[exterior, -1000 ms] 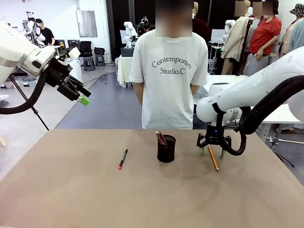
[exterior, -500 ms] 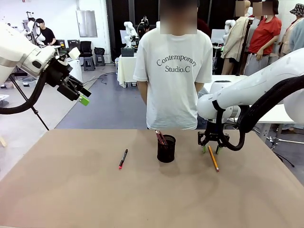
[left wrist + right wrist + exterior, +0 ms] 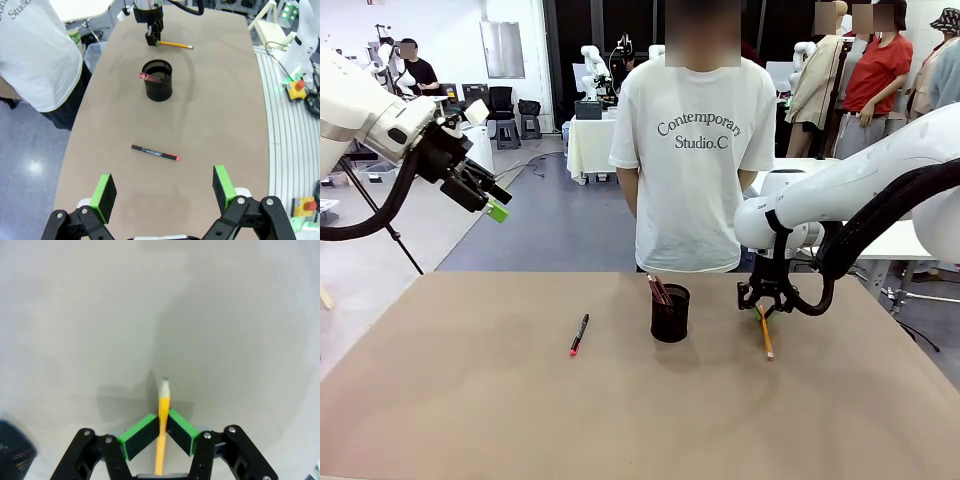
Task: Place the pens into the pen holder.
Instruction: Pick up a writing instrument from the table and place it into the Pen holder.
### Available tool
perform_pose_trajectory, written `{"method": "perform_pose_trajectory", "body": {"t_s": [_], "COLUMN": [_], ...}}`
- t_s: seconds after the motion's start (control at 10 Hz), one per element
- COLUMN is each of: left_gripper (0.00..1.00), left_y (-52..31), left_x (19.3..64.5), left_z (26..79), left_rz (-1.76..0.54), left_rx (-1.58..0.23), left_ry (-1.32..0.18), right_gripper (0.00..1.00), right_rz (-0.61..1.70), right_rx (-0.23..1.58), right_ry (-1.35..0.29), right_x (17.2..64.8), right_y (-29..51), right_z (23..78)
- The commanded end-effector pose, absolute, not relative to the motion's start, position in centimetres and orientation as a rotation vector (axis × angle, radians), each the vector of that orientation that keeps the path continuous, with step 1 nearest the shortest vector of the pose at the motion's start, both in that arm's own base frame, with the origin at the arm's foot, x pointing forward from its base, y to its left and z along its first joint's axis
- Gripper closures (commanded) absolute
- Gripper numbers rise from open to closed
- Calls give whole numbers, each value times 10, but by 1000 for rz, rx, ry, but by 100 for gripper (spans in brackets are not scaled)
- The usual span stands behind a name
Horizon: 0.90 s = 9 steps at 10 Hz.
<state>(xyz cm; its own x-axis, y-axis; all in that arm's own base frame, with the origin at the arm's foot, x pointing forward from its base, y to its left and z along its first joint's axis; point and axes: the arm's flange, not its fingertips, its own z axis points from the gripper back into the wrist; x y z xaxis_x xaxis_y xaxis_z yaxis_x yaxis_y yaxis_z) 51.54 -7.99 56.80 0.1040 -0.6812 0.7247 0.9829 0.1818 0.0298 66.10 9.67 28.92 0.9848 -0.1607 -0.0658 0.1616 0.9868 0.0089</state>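
one pencil (image 3: 765, 337) end behind right claw (image 3: 761, 310)

A bare brown table (image 3: 470, 400) spans the foreground. At its far edge stands a person (image 3: 695, 180) in a white T-shirt printed "Contemporary Studio.C". Behind are a white-draped table (image 3: 586, 140) and black chairs (image 3: 502, 103). A red button (image 3: 299, 85) sits off the table's side.

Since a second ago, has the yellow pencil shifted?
Yes: the pencil swung its near end slightly toward the pen holder, right gripper shut on its far end.
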Motion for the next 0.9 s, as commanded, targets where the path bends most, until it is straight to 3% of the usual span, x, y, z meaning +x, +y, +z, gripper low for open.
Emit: {"method": "perform_pose_trajectory", "body": {"t_s": [0.0,0.8], "left_gripper": [0,0], "left_y": [-78,-78], "left_x": [515,515], "left_z": [569,569], "left_rz": [-1317,-1317], "left_rx": [-535,-535], "left_ry": [-697,-697], "right_gripper": [100,100], "right_rz": [-126,-94], "right_rx": [32,-56], "right_ry": [104,129], "right_x": [669,670], "right_y": [95,101], "right_z": [282,310]}}
